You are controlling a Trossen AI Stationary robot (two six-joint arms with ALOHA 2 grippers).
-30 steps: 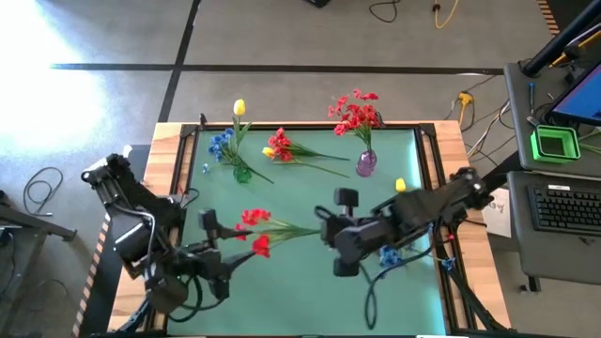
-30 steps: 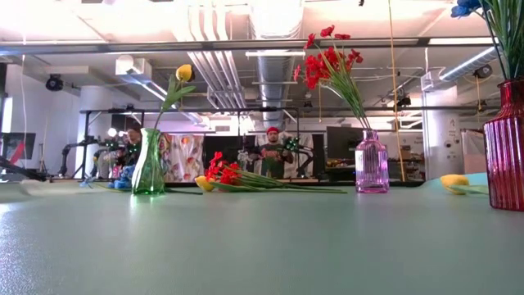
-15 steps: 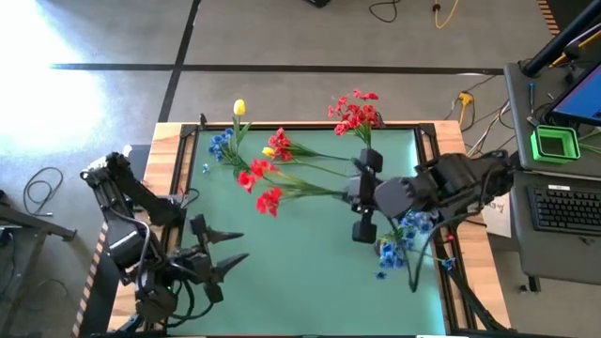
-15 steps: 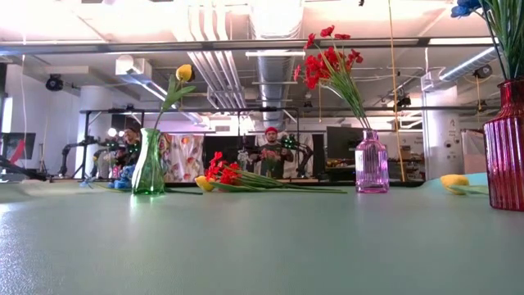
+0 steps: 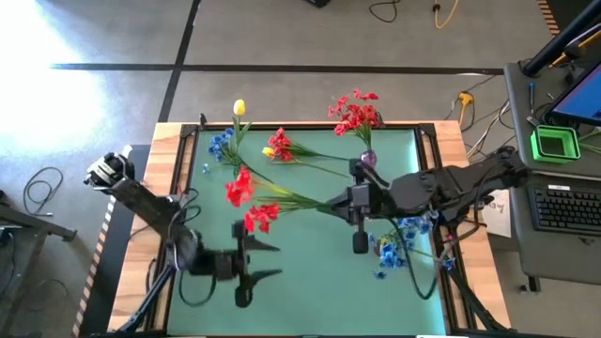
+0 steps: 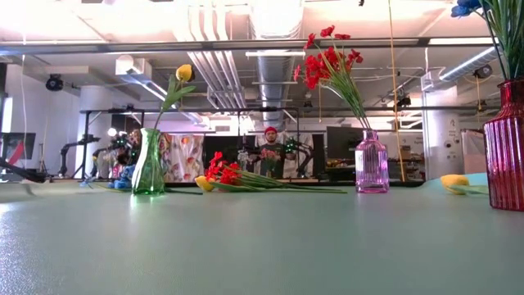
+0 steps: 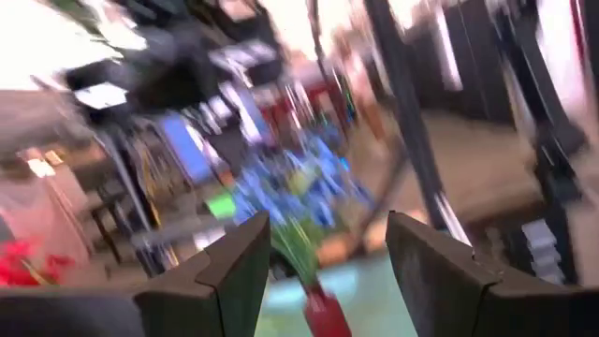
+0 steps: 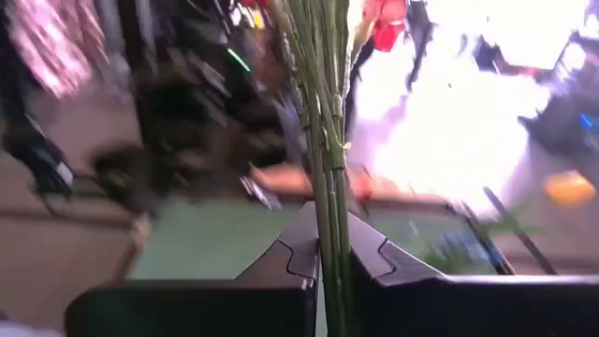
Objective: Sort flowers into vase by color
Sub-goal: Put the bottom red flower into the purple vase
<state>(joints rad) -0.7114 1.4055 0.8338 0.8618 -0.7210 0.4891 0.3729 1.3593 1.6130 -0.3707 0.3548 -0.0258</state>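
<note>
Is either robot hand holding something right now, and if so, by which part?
The right hand is shut on the green stems of a red flower bunch, gripping them at the end away from the blooms. The left hand is open and holds nothing.

Right pincer [image 5: 340,204] mid-table, flowers [image 5: 252,199] extending leftward; left pincer [image 5: 268,260] likely nearer front edge.

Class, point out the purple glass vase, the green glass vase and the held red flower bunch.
Purple glass vase [image 6: 372,168], low view, ribbed body.
Green glass vase [image 6: 148,174], low view, body.
Red flower bunch [image 5: 239,185], high view, upper bloom.

overhead, table-level, two wrist views
</note>
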